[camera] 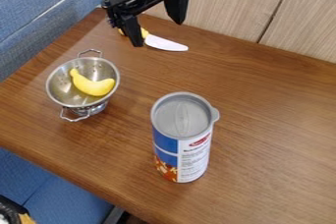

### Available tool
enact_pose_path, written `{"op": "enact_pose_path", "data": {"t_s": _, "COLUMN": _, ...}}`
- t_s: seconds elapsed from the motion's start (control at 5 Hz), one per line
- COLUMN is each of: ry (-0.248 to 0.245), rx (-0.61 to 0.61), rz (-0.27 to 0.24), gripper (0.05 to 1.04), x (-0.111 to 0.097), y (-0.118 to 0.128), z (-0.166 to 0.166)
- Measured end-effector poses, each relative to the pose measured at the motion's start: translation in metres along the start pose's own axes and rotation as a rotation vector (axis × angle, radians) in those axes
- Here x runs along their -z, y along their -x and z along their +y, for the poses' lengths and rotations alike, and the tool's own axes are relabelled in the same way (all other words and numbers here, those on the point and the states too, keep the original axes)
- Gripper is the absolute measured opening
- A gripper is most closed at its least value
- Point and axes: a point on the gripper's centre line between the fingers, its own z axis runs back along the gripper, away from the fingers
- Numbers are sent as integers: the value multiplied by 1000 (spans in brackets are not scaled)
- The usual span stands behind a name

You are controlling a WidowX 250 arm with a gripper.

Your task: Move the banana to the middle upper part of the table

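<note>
1. At the far left we see blue upholstery, a woven-looking fabric crossed by a pale seam.
2. Next we find the metal colander, a round, silvery bowl with a rolled rim, small holes, a low foot and two bent-wire handles on opposite sides. It stands on the desk.
3. Inside the colander lies the banana. We see a plump, bright yellow curve with a smooth, matt-looking skin; its narrow end points up and to the left in our view, and the thicker body bends round toward the right wall of the bowl.
4. Farther back we make out a knife with a broad, whitish, flat blade and a yellow handle, partly hidden behind a black finger.
5. Above the knife hangs the end effector, black and angular. We see its two tapering fingers spread wide apart, with nothing held between them.
6. In front stands a tall, upright can, a cylinder with a grey lid that bears a raised, pointed oval and a rounded tab. Its glossy wrap is blue and white, with orange-brown near the base.
7. Across the back, we see pale wood panels with fine grain and a dark joint; the desk is warmer brown, its grain streaky.
</note>
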Motion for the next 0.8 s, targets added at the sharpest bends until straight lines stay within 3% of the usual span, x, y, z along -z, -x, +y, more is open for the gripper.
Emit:
{"op": "enact_pose_path", "data": {"t_s": 0.4, "ry": -56, "rx": -56, "rz": 9, "gripper": 1000, "x": 9, "y": -9, "z": 13}}
{"op": "enact_pose_path", "data": {"t_s": 0.8, "ry": -91, "rx": -188, "rz": -33, "gripper": 1001, "x": 9, "y": -39, "z": 36}}
